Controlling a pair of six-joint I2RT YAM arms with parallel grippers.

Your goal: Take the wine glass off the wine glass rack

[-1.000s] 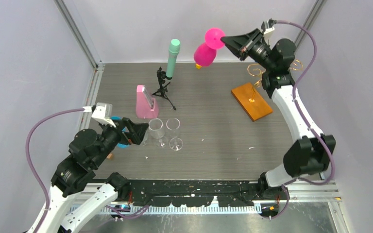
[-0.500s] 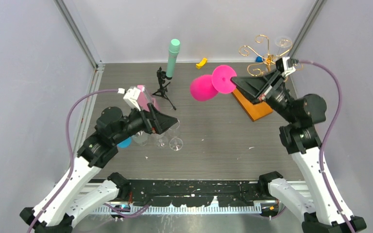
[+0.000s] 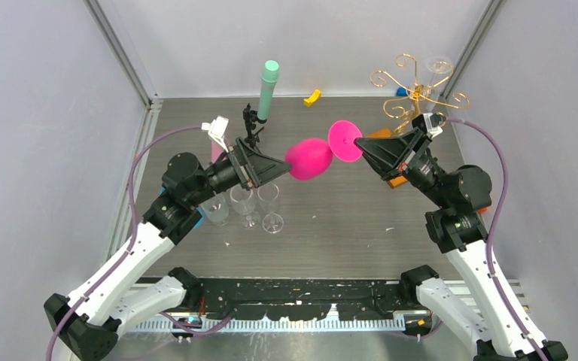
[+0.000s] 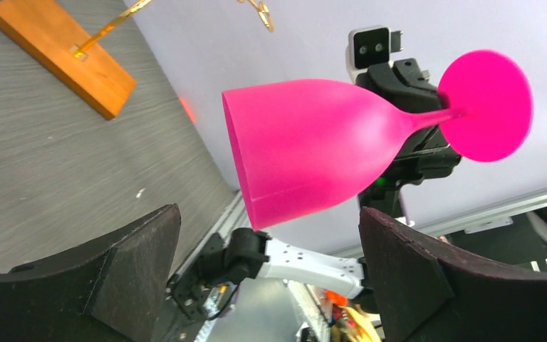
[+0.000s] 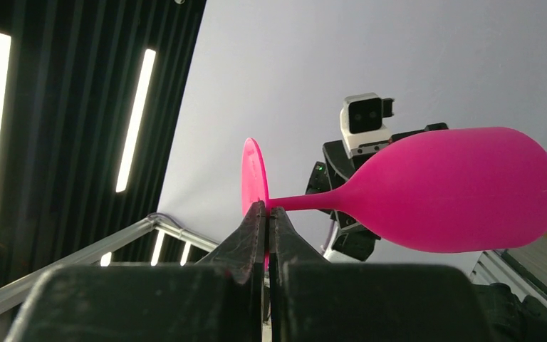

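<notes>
One grey table (image 3: 331, 226) is carrying everything. Both my arms are reaching in over its middle, tips facing each other.

My right claw (image 3: 361, 143) is pinching together on the foot of the pink wine glass (image 3: 307, 159), right by the stem. The wrist cam is showing both fingers (image 5: 253, 235) pressed flat with the thin disc betw. them. I'm holding the glass off the table, tipped upside down – foot up, bowl hanging down.

My left claw (image 3: 275, 167) is standing wide apart w/ nothing in it. The bowl's open mouth is pointing down twd the table, its side facing the claw and sitting just beside the fingertips; I can't tell if they're touching.

The wine glass rack (image 3: 414, 90) is standing at the far right corner behind my right arm, well apart from the pink glass. Its gold scrolls are showing up top, while my claw is covering part of its orange-brown base (image 4: 60, 60). One clear glass (image 3: 438, 69) is showing by the rack's upper right scroll.

Far left-centre, a green mic (image 3: 266, 90) is standing upright, w/ a black mini tripod (image 3: 252, 135) just in front of it. Clear stemmed glasses (image 3: 270, 195) are standing upright under my left arm. A small yellow piece (image 3: 312, 97) is lying at the far edge.
</notes>
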